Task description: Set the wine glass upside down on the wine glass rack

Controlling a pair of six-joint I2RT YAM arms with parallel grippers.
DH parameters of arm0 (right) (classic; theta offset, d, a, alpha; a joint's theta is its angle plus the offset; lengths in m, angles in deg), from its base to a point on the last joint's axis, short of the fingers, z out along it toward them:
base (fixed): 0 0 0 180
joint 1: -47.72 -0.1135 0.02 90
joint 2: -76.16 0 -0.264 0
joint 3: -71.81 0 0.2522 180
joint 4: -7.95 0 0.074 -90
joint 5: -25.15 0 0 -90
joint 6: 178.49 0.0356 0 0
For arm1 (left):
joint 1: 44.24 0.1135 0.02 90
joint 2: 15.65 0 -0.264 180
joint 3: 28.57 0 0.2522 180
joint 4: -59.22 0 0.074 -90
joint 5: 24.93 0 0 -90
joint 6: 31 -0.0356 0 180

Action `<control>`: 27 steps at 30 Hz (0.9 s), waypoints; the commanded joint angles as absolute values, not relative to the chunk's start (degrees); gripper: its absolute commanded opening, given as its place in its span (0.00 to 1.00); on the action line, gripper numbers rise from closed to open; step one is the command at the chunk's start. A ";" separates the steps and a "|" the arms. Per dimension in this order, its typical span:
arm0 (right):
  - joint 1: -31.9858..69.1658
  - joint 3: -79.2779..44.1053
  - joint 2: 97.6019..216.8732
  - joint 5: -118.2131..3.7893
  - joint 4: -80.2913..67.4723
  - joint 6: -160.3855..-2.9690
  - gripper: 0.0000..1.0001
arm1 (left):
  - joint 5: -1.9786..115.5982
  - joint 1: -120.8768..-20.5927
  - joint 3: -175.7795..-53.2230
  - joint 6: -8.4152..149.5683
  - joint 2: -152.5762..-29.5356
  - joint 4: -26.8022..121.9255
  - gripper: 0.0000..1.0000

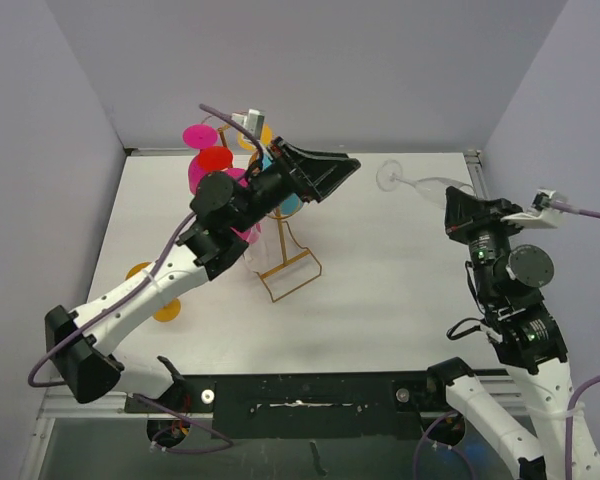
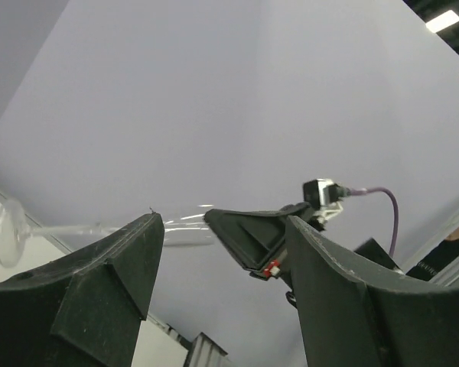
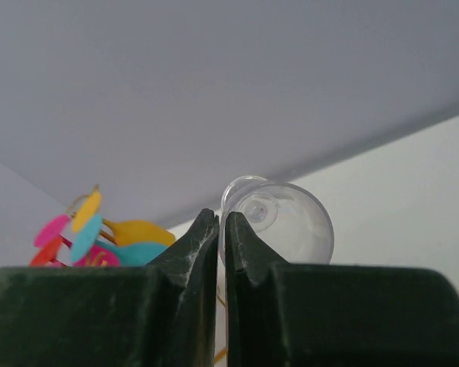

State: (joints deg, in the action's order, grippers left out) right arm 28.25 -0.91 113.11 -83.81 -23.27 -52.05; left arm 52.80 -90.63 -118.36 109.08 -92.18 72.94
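Hanging open wide and empty beside the rack [image 1: 297, 283], clear of the coloured glasses [image 1: 215, 160] hooked there: left gripper [image 1: 335, 180]. Pinching the wine glass [image 1: 420, 184] by the bowl's rim, fingers nearly together: right gripper [image 3: 222, 229]. Lying sideways, foot pointing left, seemingly lifted off the table [image 1: 380, 300], well apart from the rack. Grasp done. Left to do: carrying over, inverting, hooking on.
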 commanded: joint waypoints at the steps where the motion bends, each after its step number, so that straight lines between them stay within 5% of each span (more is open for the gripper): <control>1: 28.64 -0.14 110.91 -82.75 -5.27 -46.95 0.00 | 61.94 -92.07 -122.41 119.50 -97.29 78.94 0.63; 16: 28.57 5.76 107.01 -78.86 12.65 -38.28 0.00 | 77.83 -96.92 -132.92 128.75 -109.00 77.08 0.63; 27: 28.64 9.71 106.35 -72.50 20.02 -34.76 0.00 | 75.71 -97.50 -139.35 135.75 -115.58 77.36 0.57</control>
State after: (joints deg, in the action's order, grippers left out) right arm 28.25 9.30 107.14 -75.75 11.66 -36.81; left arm 75.66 -97.10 -136.42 132.27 -115.13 75.24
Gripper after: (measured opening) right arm 0.044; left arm 0.606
